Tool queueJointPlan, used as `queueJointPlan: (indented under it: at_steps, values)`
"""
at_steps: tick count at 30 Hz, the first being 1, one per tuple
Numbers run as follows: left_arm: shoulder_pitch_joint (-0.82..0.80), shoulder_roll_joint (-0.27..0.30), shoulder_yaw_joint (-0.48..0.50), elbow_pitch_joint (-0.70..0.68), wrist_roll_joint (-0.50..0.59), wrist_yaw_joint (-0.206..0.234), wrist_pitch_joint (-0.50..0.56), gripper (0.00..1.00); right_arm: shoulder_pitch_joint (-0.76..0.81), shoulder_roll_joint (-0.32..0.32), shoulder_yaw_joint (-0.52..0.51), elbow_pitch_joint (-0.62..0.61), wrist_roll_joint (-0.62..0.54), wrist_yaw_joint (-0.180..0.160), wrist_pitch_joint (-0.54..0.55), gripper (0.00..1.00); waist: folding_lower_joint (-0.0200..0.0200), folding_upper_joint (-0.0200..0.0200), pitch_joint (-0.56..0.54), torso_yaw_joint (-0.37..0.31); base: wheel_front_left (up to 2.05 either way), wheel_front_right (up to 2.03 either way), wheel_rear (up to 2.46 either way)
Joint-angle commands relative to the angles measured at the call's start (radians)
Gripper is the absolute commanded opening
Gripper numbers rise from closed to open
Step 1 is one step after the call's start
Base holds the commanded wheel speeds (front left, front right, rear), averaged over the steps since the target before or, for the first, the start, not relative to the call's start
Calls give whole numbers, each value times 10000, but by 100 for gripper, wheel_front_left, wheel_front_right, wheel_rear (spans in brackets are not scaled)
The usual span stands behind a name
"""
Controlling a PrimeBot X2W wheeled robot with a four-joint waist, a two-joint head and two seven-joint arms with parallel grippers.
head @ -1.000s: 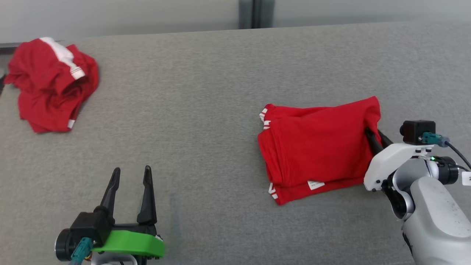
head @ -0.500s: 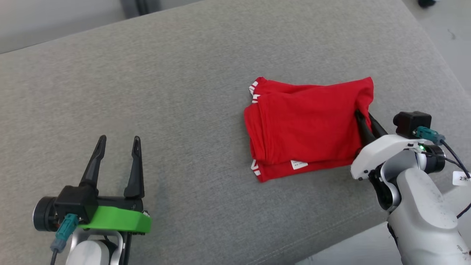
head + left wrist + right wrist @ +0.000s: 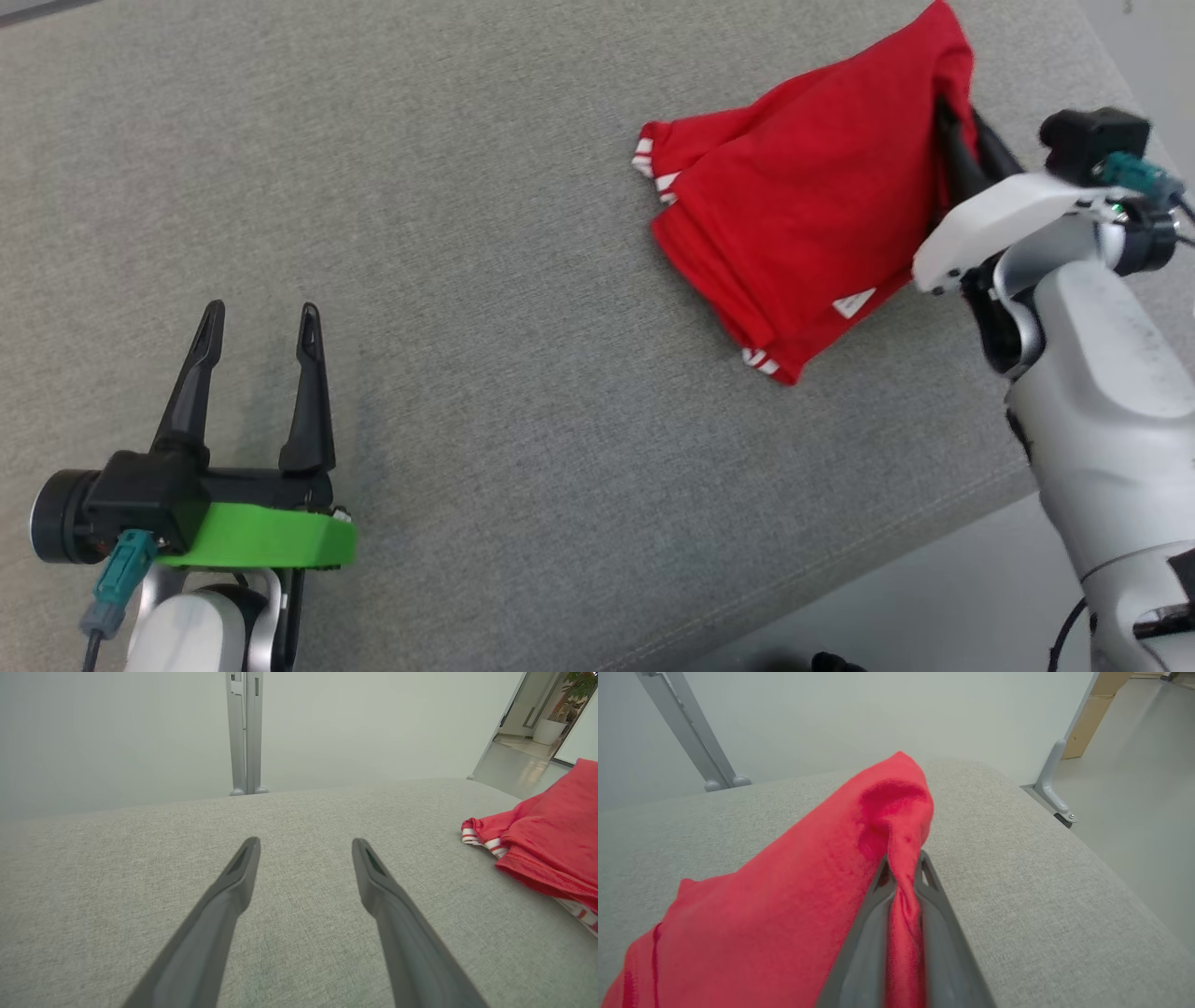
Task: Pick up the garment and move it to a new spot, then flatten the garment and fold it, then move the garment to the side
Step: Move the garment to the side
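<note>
- Here, the red garment (image 3: 803, 215) lay in folded layers toward the right end of the grey padded surface (image 3: 467, 233). One edge was raised off the surface and the opposite edge rested on it.
- The right gripper (image 3: 903, 863) was closed on the raised edge, with a pinch of red cloth standing between its two fingers.
- The left gripper (image 3: 261, 313) hovered with its jaws spread and nothing between them, well apart from the garment.
- Progress, as judged: pick-up, flattening and folding appeared complete, and the final move to the side appeared to be in hand.
- Remaining, as judged: carry the bundle to its place, set it down without spilling the folds, and let go.
- Count: one garment, one white label (image 3: 848, 304) on it, two grippers, four dark fingers.
</note>
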Motion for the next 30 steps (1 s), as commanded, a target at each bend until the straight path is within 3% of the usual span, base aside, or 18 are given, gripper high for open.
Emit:
queueJointPlan:
  at_steps: [1, 9, 16, 17, 18, 19, 25, 30]
  values:
    - [-145, 74, 44, -145, 75, 64, 23, 100, -373, -279, -180, 262, -53, -16, -101, 0, 0, 0, 195, 640, 0, 0, 0]
    - [-151, 196, 44, -712, 107, 167, 149, 100, -1752, -1858, -1413, 1722, -546, -15, -382, 0, 0, 0, 703, 1468, 0, 0, 0]
    - [-182, 224, -42, -916, 114, 214, 147, 100, -2318, -2834, -2276, 2413, -1204, -15, -569, 0, 0, 0, 1074, 1743, 0, 0, 0]
    - [-204, 223, -65, -913, 122, 218, 141, 100, -2414, -2940, -2387, 2483, -1277, -16, -624, 22, 0, 0, 1119, 1765, 0, 0, 0]
    - [-226, 221, -81, -903, 128, 219, 135, 100, -2463, -2993, -2461, 2520, -1375, -15, -709, 55, 0, 0, 1147, 1778, 0, 0, 0]
    - [-251, 214, -112, -887, 142, 224, 121, 100, -2483, -3052, -2595, 2501, -1566, -16, -832, 100, 0, 0, 1171, 1788, 0, 0, 0]
    - [-344, 126, -227, -770, 121, 244, 52, 100, -2571, -2808, -3045, 2372, -2257, -15, -1081, 100, 0, 0, 1132, 1844, 0, 0, 0]
    - [-399, 37, -192, -547, -56, 232, -117, 100, -2480, -2391, -2727, 2101, -2483, -15, -1129, 100, 0, 0, 851, 1896, 0, 0, 0]
